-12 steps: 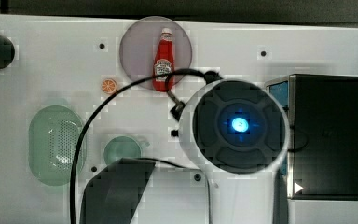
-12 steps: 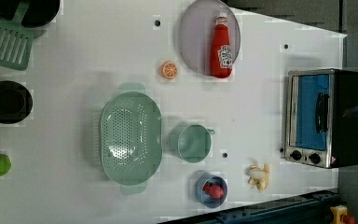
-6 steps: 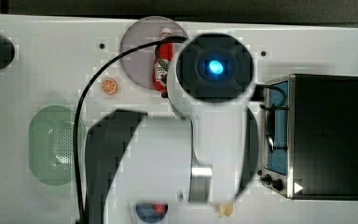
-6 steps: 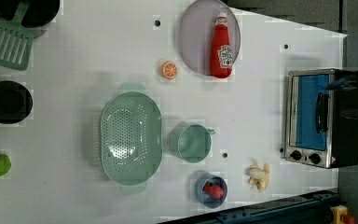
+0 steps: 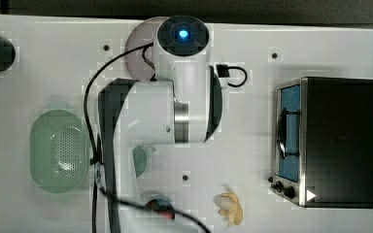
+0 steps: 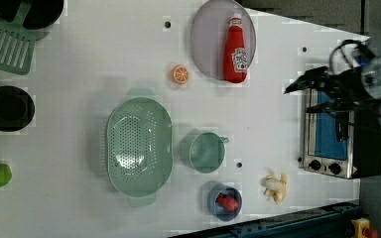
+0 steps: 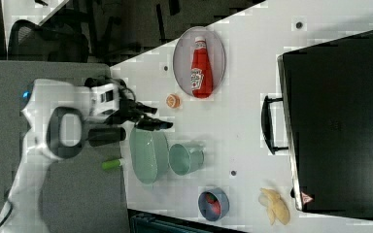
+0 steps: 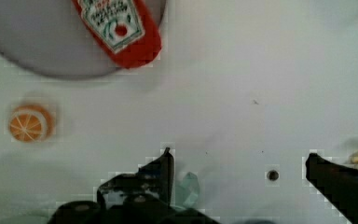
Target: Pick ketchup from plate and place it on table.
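Top view: white arm (image 5: 175, 97) stretched over the table (image 5: 330, 48), its blue-lit end covering most of the plate (image 5: 137, 43). Green basket (image 5: 58, 150) at the top view's left, toaster oven (image 5: 330, 141) at the top view's right, a peeled banana (image 5: 230, 208) near the lower edge.

Left view: ketchup (image 6: 234, 49) lying flat on the plate (image 6: 206, 39), cap toward the far edge, base reaching the plate's near rim. Orange slice (image 6: 180, 74) on the table (image 6: 79, 99) just beside the plate. Gripper (image 6: 302, 96) raised in front of the toaster oven (image 6: 335, 134), well apart from the bottle, its 2 dark fingers spread wide with nothing between them. Green basket (image 6: 139, 146) mid-table with a green cup (image 6: 203, 152) beside it; blue bowl (image 6: 224, 202) holding a strawberry near the front edge, banana (image 6: 275, 187) near it.

Right view: ketchup (image 7: 200, 70) lying along the middle of the plate (image 7: 182, 53), label up. Gripper (image 7: 158, 116) level with the orange slice (image 7: 173, 100) and the basket (image 7: 148, 155), fingers parted, empty.

Wrist view: ketchup's (image 8: 121, 28) base end overhanging the plate's (image 8: 37, 46) rim. Orange slice (image 8: 29, 122) alone on the table (image 8: 242, 84). 2 black fingertips (image 8: 165, 163) set far apart, the green cup's rim showing between them.
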